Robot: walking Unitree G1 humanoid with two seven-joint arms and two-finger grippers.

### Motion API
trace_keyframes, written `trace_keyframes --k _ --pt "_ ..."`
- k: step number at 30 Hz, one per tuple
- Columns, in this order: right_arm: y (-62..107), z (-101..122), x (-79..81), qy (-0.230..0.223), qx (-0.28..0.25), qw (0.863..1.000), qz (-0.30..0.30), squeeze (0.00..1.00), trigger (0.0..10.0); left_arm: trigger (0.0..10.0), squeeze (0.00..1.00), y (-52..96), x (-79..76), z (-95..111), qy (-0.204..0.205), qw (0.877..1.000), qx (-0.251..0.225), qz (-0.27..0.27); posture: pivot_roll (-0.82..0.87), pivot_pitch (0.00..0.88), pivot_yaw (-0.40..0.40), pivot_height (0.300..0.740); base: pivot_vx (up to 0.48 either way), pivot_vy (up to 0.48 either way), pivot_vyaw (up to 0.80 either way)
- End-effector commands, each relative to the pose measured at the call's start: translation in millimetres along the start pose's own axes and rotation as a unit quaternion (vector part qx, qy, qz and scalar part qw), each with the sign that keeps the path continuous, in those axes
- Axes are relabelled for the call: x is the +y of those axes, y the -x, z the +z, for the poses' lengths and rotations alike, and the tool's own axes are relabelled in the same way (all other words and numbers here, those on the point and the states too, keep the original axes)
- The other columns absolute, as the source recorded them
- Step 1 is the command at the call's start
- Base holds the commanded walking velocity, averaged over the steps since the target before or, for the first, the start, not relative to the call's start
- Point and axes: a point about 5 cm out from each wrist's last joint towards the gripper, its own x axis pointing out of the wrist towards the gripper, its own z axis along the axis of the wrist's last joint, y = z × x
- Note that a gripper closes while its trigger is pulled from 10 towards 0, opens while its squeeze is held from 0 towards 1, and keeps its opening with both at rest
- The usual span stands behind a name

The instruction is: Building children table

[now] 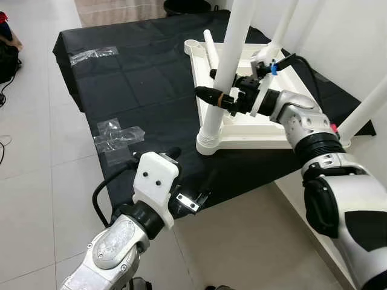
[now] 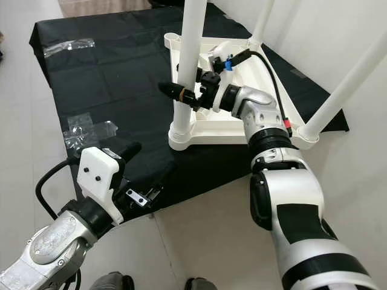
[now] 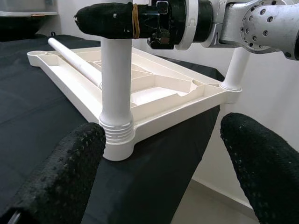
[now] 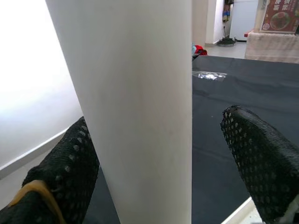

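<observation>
table leg [image 1: 227, 66] between right gripper [image 1: 219, 96] fingers

Bright, even indoor light fills the scene, casting only soft shadows. The head views are sharp, with edges slightly bowed. Close up, the white leg [image 4: 135, 107] is overexposed and the near pincer fingers [image 3: 56, 177] are blurred.

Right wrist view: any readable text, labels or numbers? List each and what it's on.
Poster, red, far behind the black mat: it carries lettering and a food picture, too small and blurred to read.
White table leg between the right gripper fingers: no print.
Nothing else legible; no text can be quoted.
</observation>
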Motion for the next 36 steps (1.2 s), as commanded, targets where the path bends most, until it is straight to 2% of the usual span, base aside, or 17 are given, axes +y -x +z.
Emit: trace_keyframes --k 1,5,6,7,20,28,31,32,36 --pt "1.8 5 -1.8 0.01 -0.003 1.0 0.0 0.0 10.0 10.0 0.0 0.8 -0.2 1 -0.002 1.0 -0.001 0.002 0.1 0.17 -0.112 0.74 0.0 0.0 0.0" --pt "2.3 5 -2.2 0.011 -0.003 1.0 -0.001 0.0 10.0 10.0 0.0 0.7 0.1 1 -0.002 1.0 -0.001 0.002 0.1 0.168 -0.111 0.74 0.0 0.0 0.0" --pt "2.2 5 -2.1 0.011 -0.003 1.0 -0.001 0.0 7.6 10.0 0.0 0.6 0.2 1 -0.002 1.0 -0.002 0.002 0.1 0.168 -0.111 0.74 0.0 0.0 0.0" --pt "1.6 5 -1.6 0.009 -0.004 1.0 0.002 0.0 0.0 10.0 0.0 0.6 0.2 1 -0.002 1.0 -0.002 0.002 0.1 0.166 -0.11 0.74 0.0 0.0 0.0" --pt "-0.2 3 0.9 0.007 -0.005 1.0 0.016 0.0 0.0 10.0 0.0 0.2 1.1 1 -0.003 1.0 -0.004 0.006 0.09 0.158 -0.109 0.74 0.0 0.0 0.0" --pt "4.2 0 0.3 0.015 -0.001 1.0 0.013 0.0 0.0 10.0 0.0 -2.1 5.8 3 -0.011 1.0 -0.009 0.014 0.09 0.153 -0.101 0.74 0.0 0.0 0.0" --pt "4.8 -2 -0.5 0.03 -0.001 1.0 -0.007 0.0 0.0 10.0 0.0 -4.3 18.7 6 -0.029 0.999 -0.018 0.039 0.09 0.152 -0.102 0.74 0.0 0.0 0.0" --pt "4.8 -2 -0.5 0.03 -0.001 1.0 -0.007 0.0 0.0 10.0 0.0 -4.3 18.7 6 -0.029 0.999 -0.018 0.039 0.09 0.152 -0.102 0.74 0.0 0.0 0.0" --pt "3.9 -8 -1.8 0.049 0.003 0.997 -0.056 0.0 0.0 10.0 0.0 -6.9 37.8 12 -0.056 0.995 -0.029 0.074 0.09 0.153 -0.097 0.74 0.0 0.0 0.0"
